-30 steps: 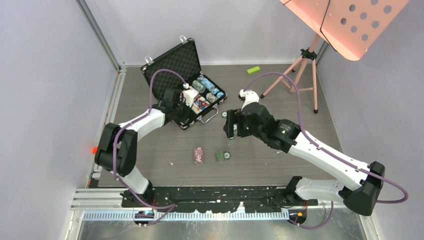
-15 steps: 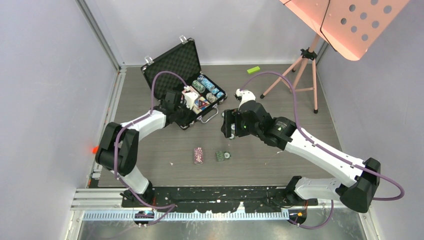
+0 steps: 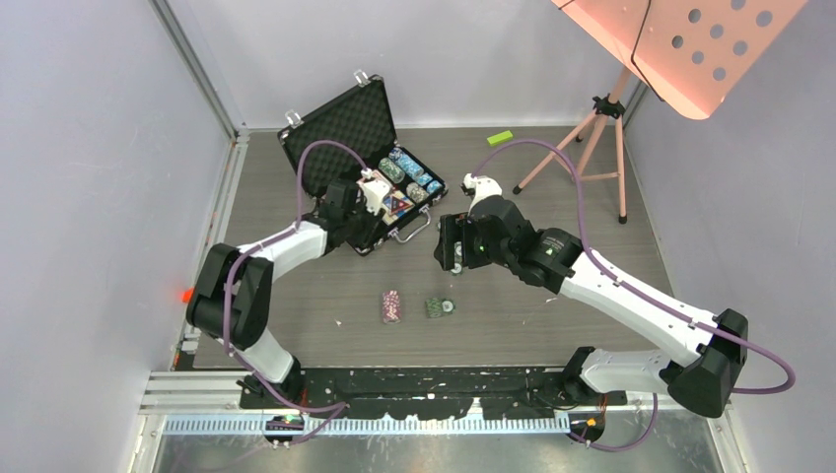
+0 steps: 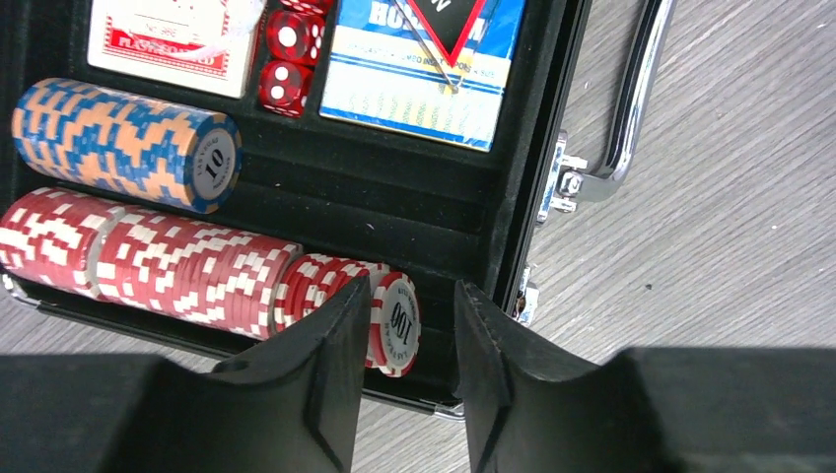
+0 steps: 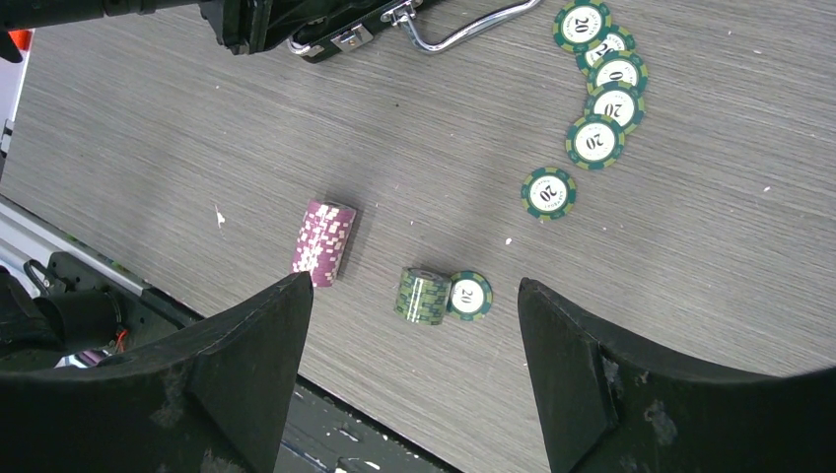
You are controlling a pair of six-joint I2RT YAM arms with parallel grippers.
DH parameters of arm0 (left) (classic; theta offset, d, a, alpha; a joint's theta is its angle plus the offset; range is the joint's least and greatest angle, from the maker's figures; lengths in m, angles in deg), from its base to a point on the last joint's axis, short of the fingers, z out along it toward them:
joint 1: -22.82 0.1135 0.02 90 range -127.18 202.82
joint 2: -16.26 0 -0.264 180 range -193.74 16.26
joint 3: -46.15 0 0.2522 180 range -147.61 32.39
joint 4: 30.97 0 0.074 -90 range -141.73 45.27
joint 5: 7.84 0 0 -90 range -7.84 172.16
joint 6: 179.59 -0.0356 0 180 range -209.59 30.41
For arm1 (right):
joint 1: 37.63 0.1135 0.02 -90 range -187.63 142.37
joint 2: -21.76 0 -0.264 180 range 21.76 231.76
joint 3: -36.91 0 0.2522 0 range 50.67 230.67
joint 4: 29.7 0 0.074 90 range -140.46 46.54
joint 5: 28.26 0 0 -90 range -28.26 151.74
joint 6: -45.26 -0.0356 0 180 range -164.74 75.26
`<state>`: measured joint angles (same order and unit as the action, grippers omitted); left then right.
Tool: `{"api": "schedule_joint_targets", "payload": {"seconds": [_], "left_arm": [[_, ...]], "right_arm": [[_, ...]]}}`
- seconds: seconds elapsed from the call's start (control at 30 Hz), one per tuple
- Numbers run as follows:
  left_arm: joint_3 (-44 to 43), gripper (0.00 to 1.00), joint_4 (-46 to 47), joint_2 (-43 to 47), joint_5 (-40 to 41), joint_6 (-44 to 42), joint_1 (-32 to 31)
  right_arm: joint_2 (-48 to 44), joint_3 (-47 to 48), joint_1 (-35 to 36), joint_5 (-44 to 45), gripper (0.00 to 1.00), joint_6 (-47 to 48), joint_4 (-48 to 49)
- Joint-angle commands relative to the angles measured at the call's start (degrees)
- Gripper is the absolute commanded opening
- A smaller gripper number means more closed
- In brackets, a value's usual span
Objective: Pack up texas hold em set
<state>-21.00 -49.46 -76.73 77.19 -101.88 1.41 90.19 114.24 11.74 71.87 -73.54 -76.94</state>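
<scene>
The black briefcase [image 3: 345,123] lies open at the back left, with chips in its foam slots. In the left wrist view it holds a row of red chips [image 4: 177,266], an orange-blue stack [image 4: 118,143], red dice [image 4: 291,59], a red-backed deck [image 4: 168,39] and a blue-white box [image 4: 424,59]. My left gripper [image 4: 412,315] is open over the red row's end, holding nothing; it also shows from above [image 3: 370,234]. My right gripper [image 5: 414,286] is wide open and empty, high above a green chip stack [image 5: 424,296] and a purple stack [image 5: 323,241]. Several loose green chips [image 5: 596,89] lie near the case handle [image 5: 463,30].
A green block [image 3: 500,138] lies at the back. A pink tripod [image 3: 592,138] stands back right under a pink perforated panel [image 3: 690,49]. The purple stack [image 3: 392,305] and green stack [image 3: 437,307] lie near the table's front edge. Grey walls close in left and right.
My right gripper has shifted slightly left and toward the back. My left gripper has edged a little toward the case. No chips have moved.
</scene>
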Motion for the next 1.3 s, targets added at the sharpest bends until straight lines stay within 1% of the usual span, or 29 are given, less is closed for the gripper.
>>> {"api": "schedule_joint_targets", "payload": {"seconds": [0.0,0.17,0.2,0.27,0.3,0.33,0.37,0.4,0.43,0.47,0.5,0.53,0.6,0.63,0.67,0.7,0.77,0.8,0.83,0.9,1.03,1.13,1.2,1.27], "left_arm": [[0.0,0.42,1.7,4.0,1.2,0.4,0.7],[0.0,0.43,0.8,8.3,0.9,2.6,0.5],[0.1,0.44,0.7,9.3,1.1,3.2,0.4],[-0.2,0.5,-0.3,11.1,1.1,6.0,0.2],[-0.6,0.56,-1.5,12.3,0.8,7.8,0.0],[-1.1,0.66,-3.4,12.9,0.8,10.3,-0.1],[-1.2,0.81,-4.7,13.7,1.1,13.5,-0.2],[-0.9,0.93,-5.7,14.6,1.4,16.5,-0.2],[-0.6,0.99,-7.0,15.6,2.2,20.0,-0.2],[-0.2,0.99,-9.0,16.6,5.3,24.0,-0.2],[0.1,1.0,-11.0,17.6,9.0,27.8,-0.2],[0.4,1.0,-13.2,18.5,11.3,30.0,-0.2],[0.8,1.0,-18.3,19.7,15.6,36.6,-0.2],[0.5,1.0,-22.9,19.6,19.5,42.6,-0.2],[-0.6,1.0,-27.8,19.2,21.0,45.3,0.0],[-1.8,1.0,-30.8,18.3,19.3,44.3,0.5],[-3.0,1.0,-34.7,16.6,16.0,46.1,0.7],[-2.8,1.0,-35.5,16.1,13.2,47.9,0.6],[-1.9,0.98,-35.6,16.0,10.7,51.1,0.5],[0.7,0.95,-34.5,17.4,8.2,56.3,-1.6],[6.0,0.89,-31.6,22.7,10.9,65.7,-8.8],[8.5,0.85,-28.1,25.4,11.2,71.8,-13.4],[9.0,0.84,-25.8,25.2,11.2,73.5,-16.0],[8.5,0.83,-25.7,24.1,12.1,74.1,-18.1]], "right_arm": [[-0.1,2.3,-0.4,-0.2,0.82,-0.4,0.9],[0.2,2.3,-0.5,0.1,0.82,-0.8,0.2],[0.4,2.3,-0.5,0.0,0.82,-0.8,0.0],[1.2,2.5,-0.5,-0.1,0.82,-0.9,-0.7],[2.1,2.8,-0.5,-0.1,0.82,-1.0,-1.2],[2.6,3.3,-0.5,0.5,0.83,-1.4,-2.3],[3.5,3.5,-0.5,1.4,0.84,-1.9,-3.0],[3.9,3.8,-0.6,4.1,0.85,-3.1,-4.5],[4.2,3.8,-0.7,5.7,0.9,-3.8,-5.1],[4.2,3.4,-1.0,8.4,0.92,-5.0,-5.9],[3.7,3.2,-1.2,9.4,0.96,-5.5,-6.0],[3.5,2.6,-1.8,10.9,0.98,-6.6,-6.1],[2.2,1.5,-2.7,11.8,0.99,-7.7,-5.6],[1.5,1.2,-2.9,12.0,1.0,-8.0,-5.4],[1.2,0.6,-3.3,11.9,1.0,-8.4,-4.9],[0.6,0.3,-3.4,11.9,1.0,-8.6,-4.6],[0.1,-0.5,-3.6,11.6,1.0,-9.1,-3.6],[-0.1,-1.0,-3.6,11.5,1.0,-9.5,-3.4],[-0.2,-1.2,-3.7,11.3,0.99,-9.9,-3.0],[-0.5,-2.4,-3.7,11.1,0.99,-10.5,-2.2],[-1.7,-4.6,-3.7,10.5,0.99,-11.6,-0.2],[-2.2,-5.4,-3.7,9.7,0.98,-11.8,0.7],[-2.3,-5.6,-3.7,9.3,0.98,-11.6,0.8],[-2.4,-5.8,-3.7,9.0,0.97,-11.3,0.8]]}}
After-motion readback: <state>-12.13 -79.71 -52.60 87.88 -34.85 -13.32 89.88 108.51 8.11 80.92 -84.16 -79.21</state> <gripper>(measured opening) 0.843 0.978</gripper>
